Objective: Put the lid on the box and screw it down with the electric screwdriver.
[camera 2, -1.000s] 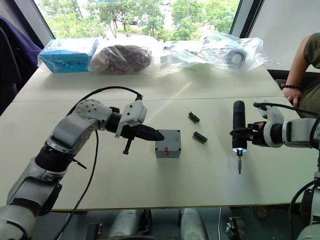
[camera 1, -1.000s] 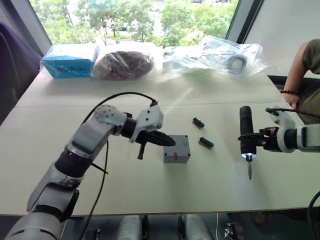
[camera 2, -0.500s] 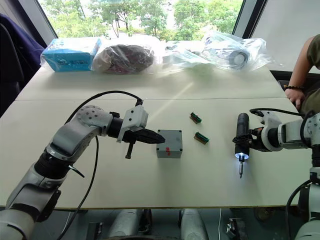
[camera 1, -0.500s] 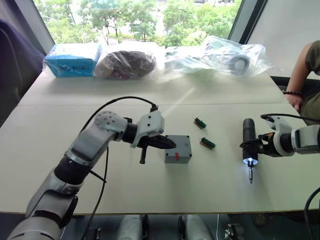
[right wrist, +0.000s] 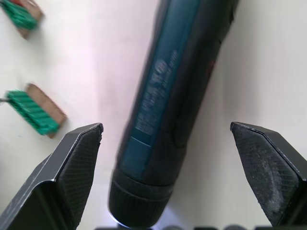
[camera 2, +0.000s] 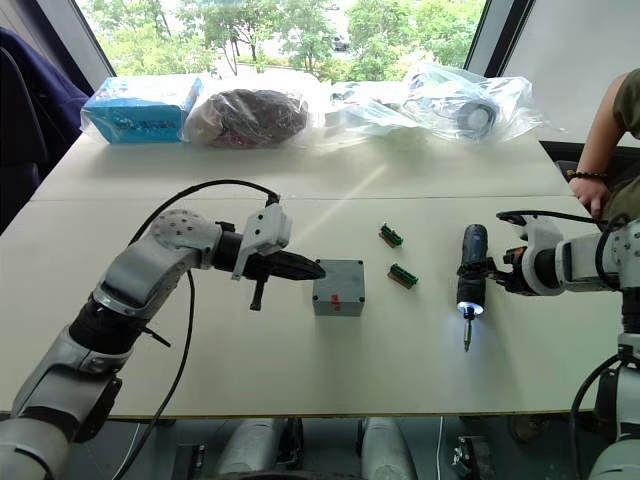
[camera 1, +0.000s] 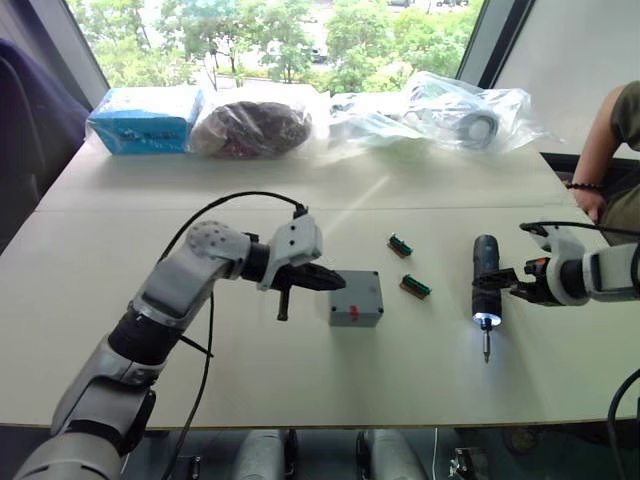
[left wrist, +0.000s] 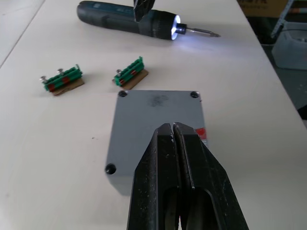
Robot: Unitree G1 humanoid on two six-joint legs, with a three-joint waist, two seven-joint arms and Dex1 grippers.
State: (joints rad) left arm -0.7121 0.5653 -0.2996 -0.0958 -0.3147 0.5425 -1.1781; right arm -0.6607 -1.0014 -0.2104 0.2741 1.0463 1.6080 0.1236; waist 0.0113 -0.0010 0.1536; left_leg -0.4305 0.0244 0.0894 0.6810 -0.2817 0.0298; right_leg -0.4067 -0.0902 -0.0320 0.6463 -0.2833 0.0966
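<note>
At worktop centre: box, grey, lid seated on top, screws at its corners, red mark on the near side. At its 9 o'clock, my left hand, fingers pressed together, empty, tips over the lid. At 3 o'clock, electric screwdriver, lying flat, tip lit; my right hand spread wide astride its barrel, not gripping. Judged rigid, weighty, smooth-cased: take mid-barrel. Two green parts between box and tool.

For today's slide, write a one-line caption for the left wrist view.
Shut left gripper over the lidded box; electric screwdriver lies beyond, tip lit.
</note>
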